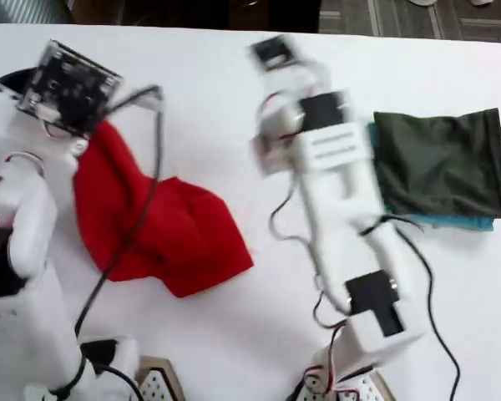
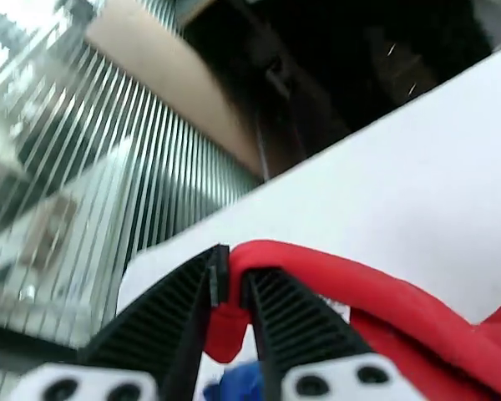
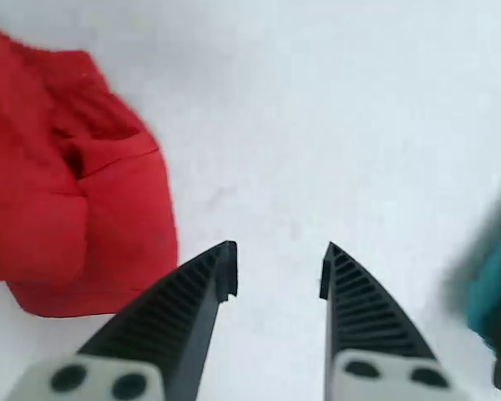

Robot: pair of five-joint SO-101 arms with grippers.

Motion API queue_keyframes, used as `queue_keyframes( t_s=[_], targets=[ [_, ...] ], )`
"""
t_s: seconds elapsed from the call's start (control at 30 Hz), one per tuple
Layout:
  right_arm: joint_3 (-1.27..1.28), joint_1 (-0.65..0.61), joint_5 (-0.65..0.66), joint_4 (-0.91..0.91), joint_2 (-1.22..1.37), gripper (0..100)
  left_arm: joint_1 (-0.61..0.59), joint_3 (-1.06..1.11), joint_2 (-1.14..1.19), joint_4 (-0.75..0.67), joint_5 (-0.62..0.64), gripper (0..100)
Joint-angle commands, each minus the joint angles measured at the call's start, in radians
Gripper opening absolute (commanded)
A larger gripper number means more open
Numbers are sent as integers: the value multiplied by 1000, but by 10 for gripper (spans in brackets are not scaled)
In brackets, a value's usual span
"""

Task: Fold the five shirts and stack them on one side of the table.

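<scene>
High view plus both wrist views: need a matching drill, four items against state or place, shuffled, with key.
Column one
1. red shirt
2. dark green shirt
3. left gripper
4. right gripper

Column two
A. open, above the bare table
B. folded, lying on a teal shirt
C. shut on red cloth
D. rumpled, not folded

Pairs: 1-D, 2-B, 3-C, 4-A
</scene>
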Motion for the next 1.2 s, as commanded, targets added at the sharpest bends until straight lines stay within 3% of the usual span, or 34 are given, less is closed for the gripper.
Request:
queue_keyframes(
  t_s=[0.0,0.33,0.53,0.7,0.83,1.0,1.1,1.17],
  targets=[
    [146,-116,-8,-116,-53,170,-124,87,-15,-58,-8,26],
    [704,-426,-8,-579,-234,169,-264,294,-17,-144,-8,26],
    [776,-573,-9,-684,-191,169,-265,298,-17,-143,-8,26],
    [767,-601,-32,-792,-81,173,-265,297,-17,-138,-8,26],
    [666,-601,-92,-803,39,173,-265,295,-17,-135,-5,26],
    [450,-593,-132,-645,194,162,-265,291,-17,-141,2,26],
    [353,-553,-196,-562,269,16,-267,298,-17,-141,2,26],
    [322,-506,-216,-539,292,34,-267,298,-17,-141,2,26]
  ],
)
